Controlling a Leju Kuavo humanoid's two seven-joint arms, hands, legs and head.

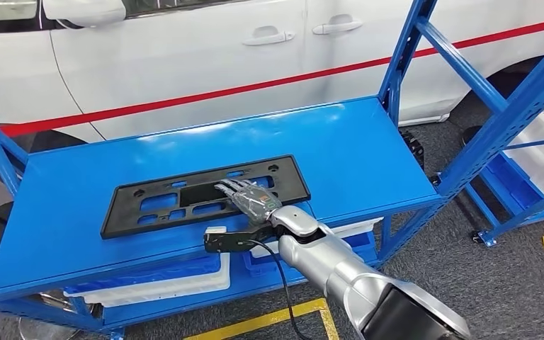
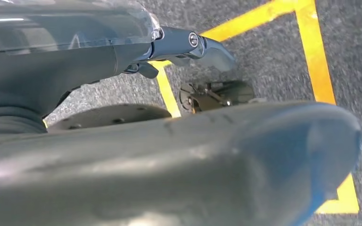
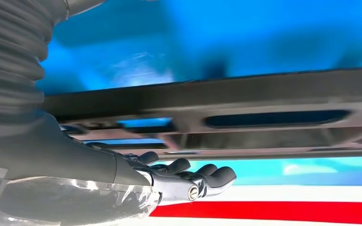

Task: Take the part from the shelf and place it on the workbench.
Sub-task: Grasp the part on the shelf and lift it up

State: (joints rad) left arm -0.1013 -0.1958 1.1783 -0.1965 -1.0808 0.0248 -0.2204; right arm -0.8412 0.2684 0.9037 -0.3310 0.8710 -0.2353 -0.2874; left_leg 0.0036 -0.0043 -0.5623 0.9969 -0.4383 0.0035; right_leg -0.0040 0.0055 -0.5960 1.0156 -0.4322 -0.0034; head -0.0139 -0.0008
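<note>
head: right hand (image 1: 249,199) fingers flat, spread on part (image 1: 202,195) | left wrist: left hand (image 2: 188,44) fingers unclear

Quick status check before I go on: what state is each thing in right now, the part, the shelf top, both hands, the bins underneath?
black frame part: lying flat on the blue shelf top, not lifted.
blue shelf top: carries the part.
right hand: fingers stretched over the part's near edge; grip unclear.
left hand: hanging over the floor, fingers open, holding nothing.
white bin: sitting on the lower shelf.
</note>
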